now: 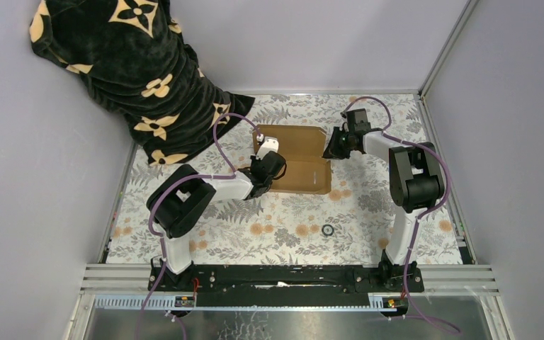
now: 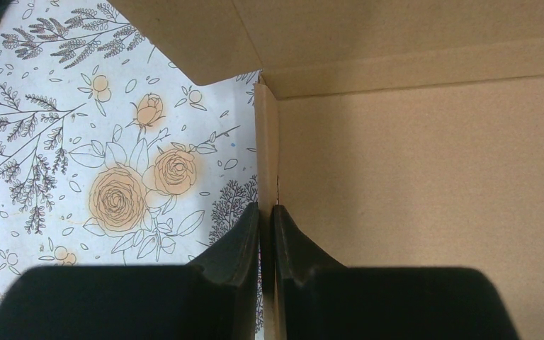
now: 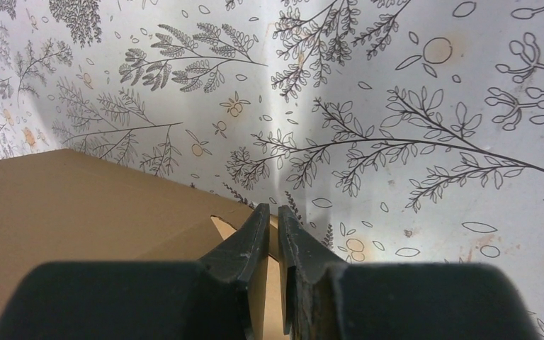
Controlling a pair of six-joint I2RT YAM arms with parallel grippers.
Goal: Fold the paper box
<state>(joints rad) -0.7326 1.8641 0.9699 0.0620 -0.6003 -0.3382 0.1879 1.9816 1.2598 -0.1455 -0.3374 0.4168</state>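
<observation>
brown paper box (image 1: 303, 153), floral-print tablecloth (image 1: 283, 228)

This is a robot test cell in a lab. The table (image 1: 368, 212), spread with a floral printed cloth, is boxed in behind and on both sides by plain grey-violet panels (image 1: 312, 42) held in aluminium framing (image 1: 440, 57). Along the table's near edge a black mounting bar (image 1: 283, 278) sits on slotted aluminium rails (image 1: 113, 273), with the left arm (image 1: 184, 205) and right arm (image 1: 414, 173) bolted to it and purple cables (image 1: 216, 138) looping over them. At the table's far left corner a dark throw (image 1: 134, 64) with gold flower motifs hangs against the panels.
</observation>
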